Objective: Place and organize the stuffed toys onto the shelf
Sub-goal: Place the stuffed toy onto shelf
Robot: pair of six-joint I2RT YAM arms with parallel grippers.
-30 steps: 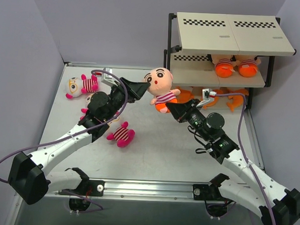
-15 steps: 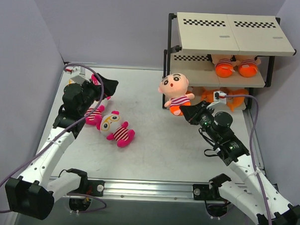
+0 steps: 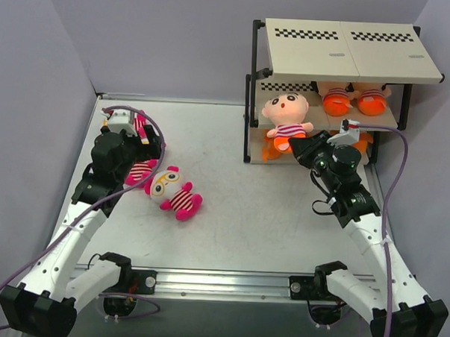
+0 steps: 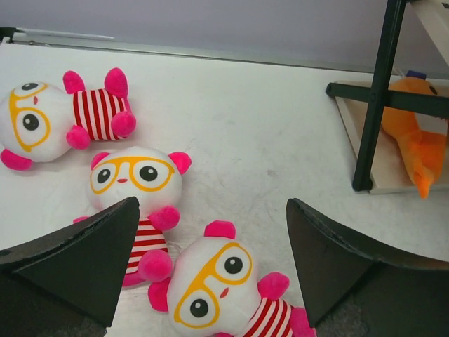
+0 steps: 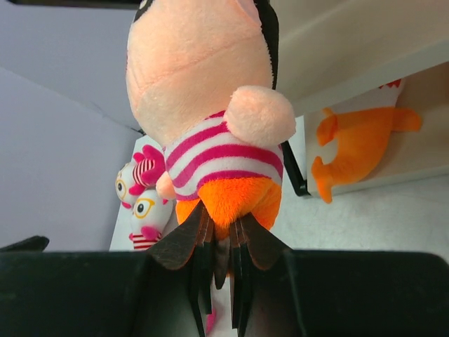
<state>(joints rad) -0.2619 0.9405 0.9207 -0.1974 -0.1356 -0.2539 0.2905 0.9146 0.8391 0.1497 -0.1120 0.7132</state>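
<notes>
My right gripper (image 3: 294,146) is shut on the orange bottom of a peach-headed striped doll (image 3: 285,115) and holds it upright at the front left of the shelf (image 3: 350,51), level with the middle tier. In the right wrist view the doll (image 5: 210,91) fills the space above the gripper (image 5: 221,235). Two more dolls (image 3: 353,99) sit on the middle tier. Orange sharks (image 3: 357,142) lie on the bottom tier. My left gripper (image 4: 210,205) is open and empty above three pink-limbed glasses toys (image 4: 137,182) on the table at the left; one (image 3: 173,190) shows clear of the arm from above.
The shelf's black corner post (image 4: 375,98) stands in front of an orange shark (image 4: 410,133) in the left wrist view. Grey walls close the table on the left and at the back. The left arm's purple cable (image 3: 149,120) loops over the glasses toys.
My right gripper has carried the doll from above the table's middle back and right to the shelf front. My left gripper has left the doll's head and drawn back left over the glasses toys.
</notes>
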